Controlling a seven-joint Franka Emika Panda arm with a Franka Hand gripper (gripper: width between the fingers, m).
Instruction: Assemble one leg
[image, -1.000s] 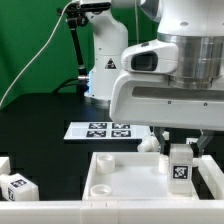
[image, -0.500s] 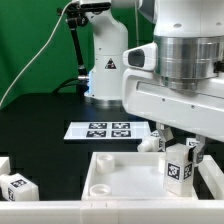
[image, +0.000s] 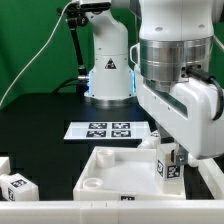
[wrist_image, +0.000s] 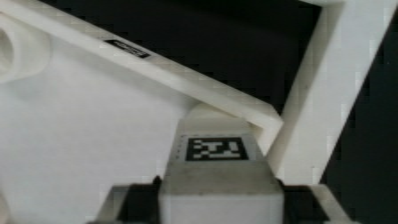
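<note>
My gripper (image: 172, 158) is shut on a leg (image: 171, 165), a chunky white post with a black-and-white tag facing the camera. It holds the leg upright at the near right corner of the large white tray-like panel (image: 118, 172). In the wrist view the leg (wrist_image: 221, 160) sits between my dark fingers (wrist_image: 135, 202), its tag visible, with the panel's raised rim (wrist_image: 196, 78) running diagonally beyond it. Whether the leg's lower end touches the panel is hidden.
The marker board (image: 110, 129) lies on the black table behind the panel. Another tagged leg (image: 16, 187) lies at the exterior view's left front, behind a white front edge (image: 60, 208). The robot base (image: 108, 70) stands at the back.
The wrist has turned and the gripper with the leg has shifted slightly to the exterior view's left. The panel now sits at a rotated angle.
</note>
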